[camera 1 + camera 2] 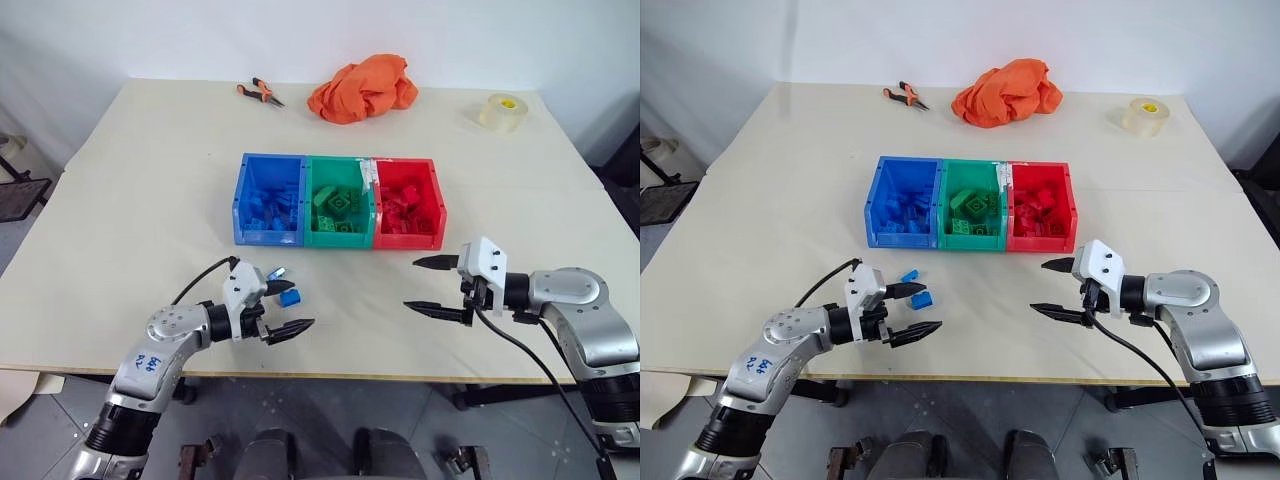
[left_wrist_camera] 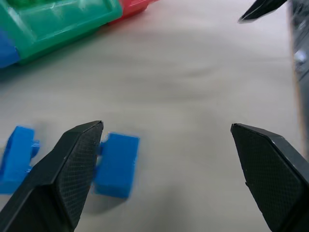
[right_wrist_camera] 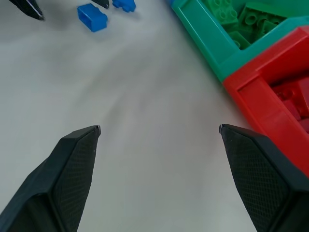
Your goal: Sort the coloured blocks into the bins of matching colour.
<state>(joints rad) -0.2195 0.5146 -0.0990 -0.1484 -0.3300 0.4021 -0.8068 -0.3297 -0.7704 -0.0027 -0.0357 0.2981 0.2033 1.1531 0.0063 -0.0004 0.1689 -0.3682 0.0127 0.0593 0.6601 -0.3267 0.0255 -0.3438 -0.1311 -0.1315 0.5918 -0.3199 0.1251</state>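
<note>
Three joined bins stand mid-table: blue (image 1: 268, 237), green (image 1: 340, 239) and red (image 1: 408, 241), each holding several blocks of its own colour. Two small blue blocks lie loose on the table in front of the blue bin, one (image 1: 291, 297) nearer me and one (image 1: 277, 272) just behind it. My left gripper (image 1: 292, 307) is open and low over the table. The nearer blue block (image 2: 116, 164) sits right beside one fingertip (image 2: 77, 159), not gripped. My right gripper (image 1: 411, 285) hangs open in front of the red bin, with bare table between its fingers.
At the table's far side lie an orange cloth (image 1: 362, 88), orange-handled pliers (image 1: 260, 92) and a tape roll (image 1: 502, 112). The table's front edge (image 1: 330, 375) runs just below both grippers. Bare tabletop lies between the two grippers.
</note>
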